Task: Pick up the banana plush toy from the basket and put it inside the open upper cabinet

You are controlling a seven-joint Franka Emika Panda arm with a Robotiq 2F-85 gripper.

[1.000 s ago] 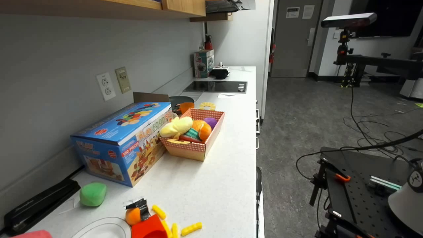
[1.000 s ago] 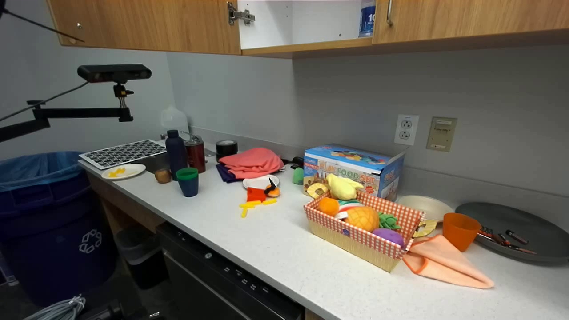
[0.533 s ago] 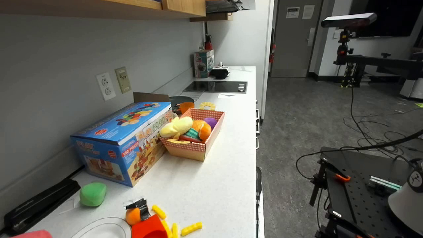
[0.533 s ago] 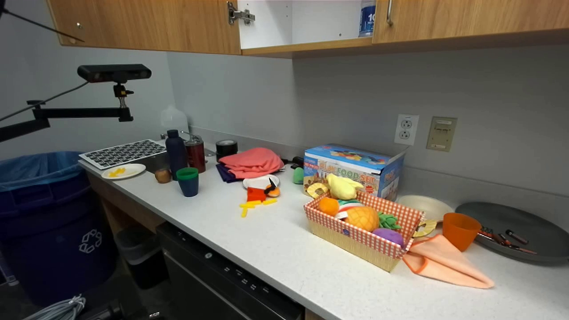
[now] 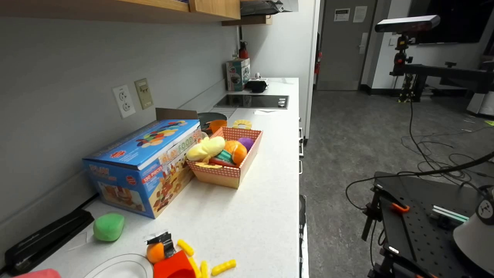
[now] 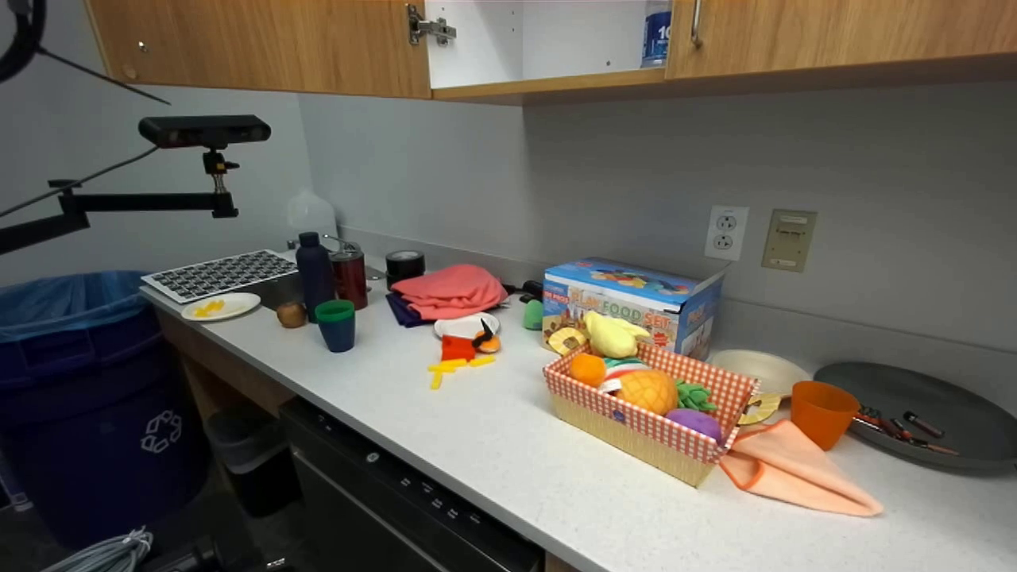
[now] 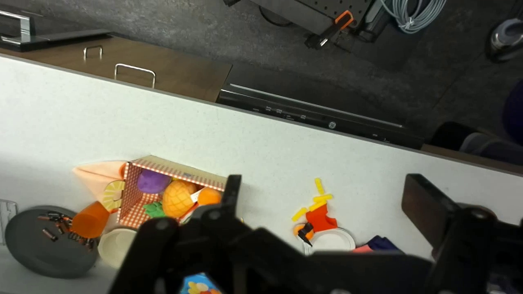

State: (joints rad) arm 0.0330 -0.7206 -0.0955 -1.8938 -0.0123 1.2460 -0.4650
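In an exterior view, the basket (image 5: 218, 178) is sitting near the middle of the frame, and the banana plush toy (image 5: 206, 148) is lying at its left end, partly reaching over the rim. The blue play food box (image 5: 141, 166) is standing just left of the basket.

In an exterior view, the open upper cabinet (image 6: 568, 36) is showing its white inside at the top of the frame, a blue-labelled bottle (image 6: 656, 36) standing within. The basket is sitting right of centre, the toy resting at its upper left corner — in front of the box — and a pineapple plush (image 6: 647, 391) lying nearer its middle.

In the wrist view, the gripper (image 7: 327, 192) is holding its fingers (image 7: 427, 208) wide apart — countertop (image 7: 278, 163) and yellow sticks (image 7: 322, 198) are showing between them. The basket is appearing at lower left, the gripper covering its right end and hiding most or all of the toy.
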